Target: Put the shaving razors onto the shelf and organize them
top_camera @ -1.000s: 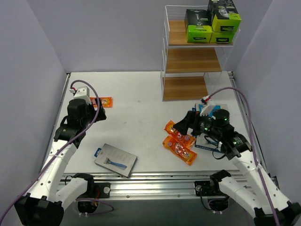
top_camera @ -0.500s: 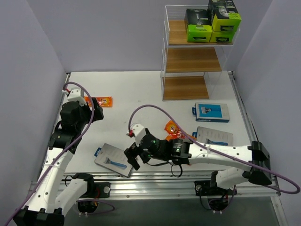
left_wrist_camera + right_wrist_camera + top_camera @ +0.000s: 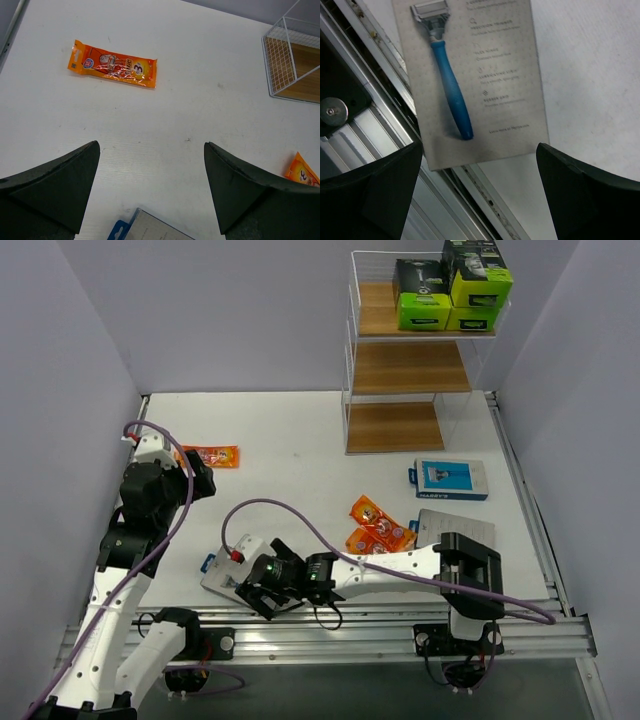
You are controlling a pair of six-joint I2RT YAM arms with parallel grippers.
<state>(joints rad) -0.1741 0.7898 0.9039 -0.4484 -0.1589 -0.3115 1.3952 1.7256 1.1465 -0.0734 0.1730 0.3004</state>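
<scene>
Table (image 3: 300, 440): a white top is seen, walled on three sides, with a metal rail (image 3: 330, 625) along its near edge.
Shelf (image 3: 410, 368): it is set upright at the far right corner; three light wooden boards are held in a white wire and clear frame.
Right arm (image 3: 400, 568): it is stretched low and leftward along the near edge, toward the near left corner.
Left arm (image 3: 140, 520): it is raised at the left edge, its wrist tilted down toward the table's middle.
Right gripper (image 3: 479, 147): its jaws are spread wide over a grey card (image 3: 485, 85); nothing is gripped, and contact cannot be told.
Left gripper (image 3: 151, 146): its jaws are spread wide above bare table, with nothing held.
Black-and-lime boxes (image 3: 422, 295): they are stacked on the shelf's top board.
Grey card: a blue razor is shown on it; it lies by the near edge, one corner over the rail.
Blue card (image 3: 448, 478): it lies flat near the right edge, in front of the shelf.
Second grey card (image 3: 460, 528): it is partly covered by the right arm.
Orange packet (image 3: 112, 64): glossy, it lies near the left edge.
Orange pair (image 3: 378, 525): two packets lie touching, mid-table.
</scene>
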